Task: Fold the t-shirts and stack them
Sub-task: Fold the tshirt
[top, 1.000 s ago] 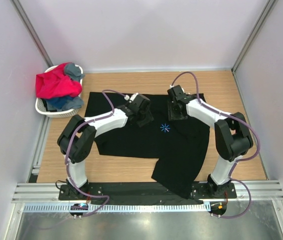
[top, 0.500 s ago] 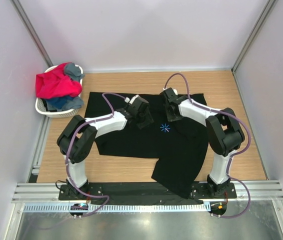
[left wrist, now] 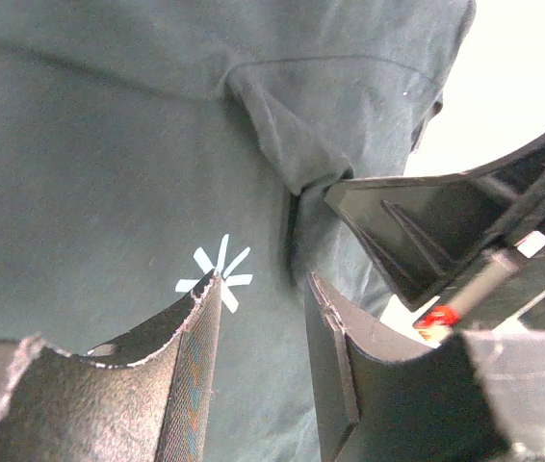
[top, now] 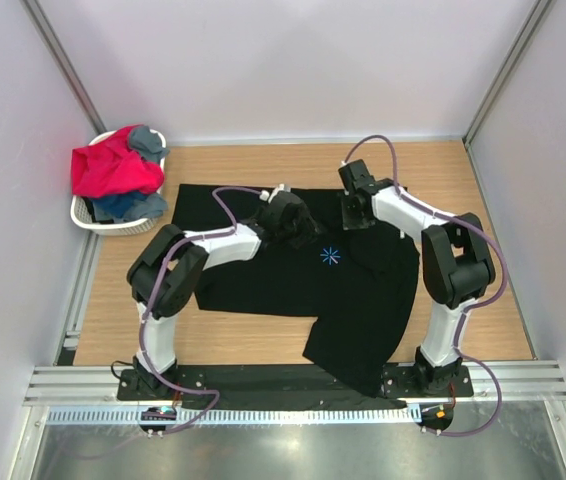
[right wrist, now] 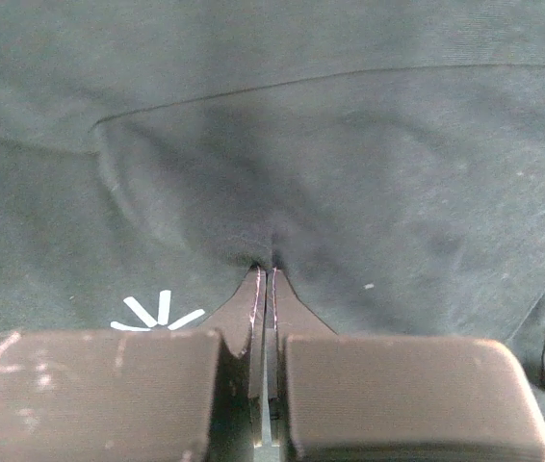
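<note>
Your right gripper [right wrist: 265, 276] pinches the large black cloth t-shirt [right wrist: 369, 154]; only its wrist view shows your left gripper [left wrist: 263, 285] agape.

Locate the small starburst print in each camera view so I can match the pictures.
Top external: starburst print mid-frame on the black t-shirt, between the two arms.
Left wrist: print lower centre, at the left claw fingertip.
Right wrist: print lower left, left of the right claw.
Shared landmark: the shirt fold pinched in the right claw.

The right gripper [right wrist: 266, 272] pinches a pucker of the black t-shirt [right wrist: 378, 173] between its jaws.
</note>
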Controlling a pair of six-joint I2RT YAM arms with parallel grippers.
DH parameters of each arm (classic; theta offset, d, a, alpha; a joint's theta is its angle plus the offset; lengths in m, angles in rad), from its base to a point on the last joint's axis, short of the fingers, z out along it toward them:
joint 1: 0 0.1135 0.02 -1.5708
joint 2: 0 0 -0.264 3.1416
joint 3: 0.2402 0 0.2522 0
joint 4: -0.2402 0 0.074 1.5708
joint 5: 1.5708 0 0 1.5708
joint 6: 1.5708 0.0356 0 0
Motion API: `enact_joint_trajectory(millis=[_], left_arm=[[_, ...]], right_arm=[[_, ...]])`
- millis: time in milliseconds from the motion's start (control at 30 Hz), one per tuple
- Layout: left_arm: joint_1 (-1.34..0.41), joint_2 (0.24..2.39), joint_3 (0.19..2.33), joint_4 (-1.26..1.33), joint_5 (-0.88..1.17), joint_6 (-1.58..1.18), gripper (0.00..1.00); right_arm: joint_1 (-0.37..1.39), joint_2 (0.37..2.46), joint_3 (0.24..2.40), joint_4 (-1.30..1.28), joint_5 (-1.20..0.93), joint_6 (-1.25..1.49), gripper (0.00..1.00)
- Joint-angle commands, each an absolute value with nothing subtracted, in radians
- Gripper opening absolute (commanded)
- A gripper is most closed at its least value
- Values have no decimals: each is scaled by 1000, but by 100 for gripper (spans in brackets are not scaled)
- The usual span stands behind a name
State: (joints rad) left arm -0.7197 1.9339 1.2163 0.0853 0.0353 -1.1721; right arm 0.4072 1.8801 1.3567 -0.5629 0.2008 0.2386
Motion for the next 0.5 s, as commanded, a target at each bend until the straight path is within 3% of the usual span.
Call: enact_joint_trajectory(millis=[0, 467], left_arm=[[-727, 1999, 1258, 262, 71, -1209, 42], [-765, 2212, 1434, 471, 63, -1180, 41]], right_arm=[[321, 1815, 1365, -564, 31, 256, 1], [215, 1790, 1304, -549, -156, 245, 1]])
